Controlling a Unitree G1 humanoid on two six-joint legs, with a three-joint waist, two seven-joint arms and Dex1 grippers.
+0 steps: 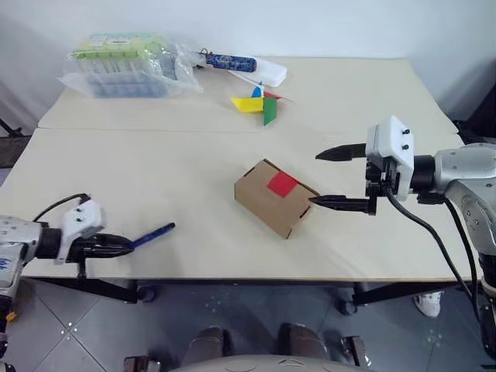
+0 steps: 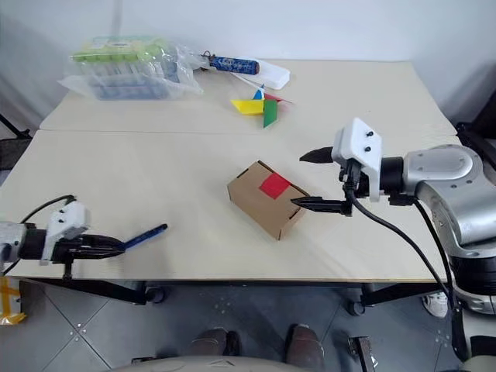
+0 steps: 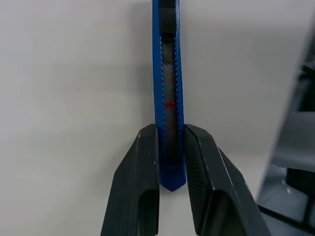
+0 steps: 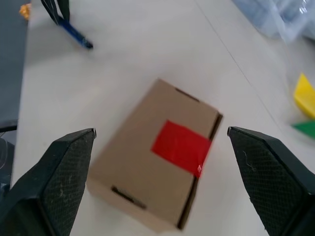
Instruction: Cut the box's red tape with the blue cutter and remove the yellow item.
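Pale beige counter (image 1: 194, 167) fills the scene, with a white wall behind it and grey floor tiles in front. At the near left edge the left pincer (image 1: 124, 246) is clamped on the blunt end of the blue cutter (image 1: 153, 235), whose thin tip points away from the fingers (image 3: 138, 187) toward the middle of the counter. Well to the right of that pincer lies the box (image 1: 275, 198), closed, with the red tape (image 1: 282, 183) across its lid seam. Just beside the box, on its right, the right pincer (image 1: 339, 177) hovers with its fingers spread wide apart, holding nothing; the box lies just ahead of them. Far beyond both pincers lie a clear plastic package (image 1: 128, 66), a blue-patterned tube (image 1: 244, 66) and a paper pinwheel (image 1: 260, 103).
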